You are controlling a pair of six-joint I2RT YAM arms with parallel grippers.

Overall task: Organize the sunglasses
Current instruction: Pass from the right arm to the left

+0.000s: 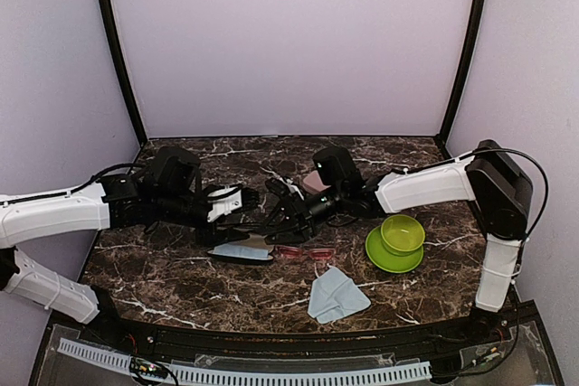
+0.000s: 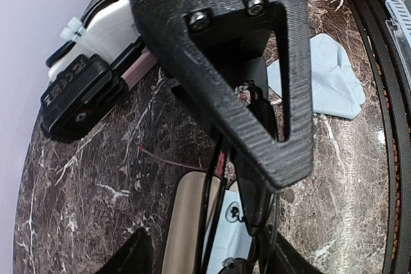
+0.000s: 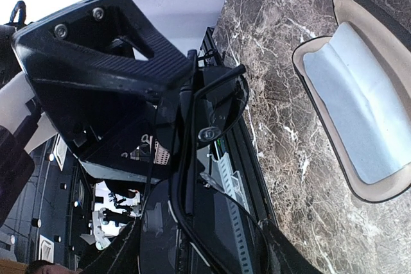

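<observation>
Illumination: diffuse and even, moderate brightness, no hard shadows.

In the top view the lilac walls (image 1: pixel 289 33) are lit uniformly, and the marble table (image 1: pixel 181 277) shows only soft, short shadows under the arms. Sharpness is modest, and the black corner posts (image 1: pixel 116 51) bow outward (wide-angle distortion). In both wrist views the gripper fingers (image 2: pixel 218 62) nearest the lens appear oversized and slightly soft, and lines curve toward the borders. In the right wrist view the wall washes out to white at the top, while the black sunglasses (image 3: pixel 221 104) read near-black with little detail. The light blue cloth (image 2: pixel 334 75) is bright but retains its folds.
</observation>
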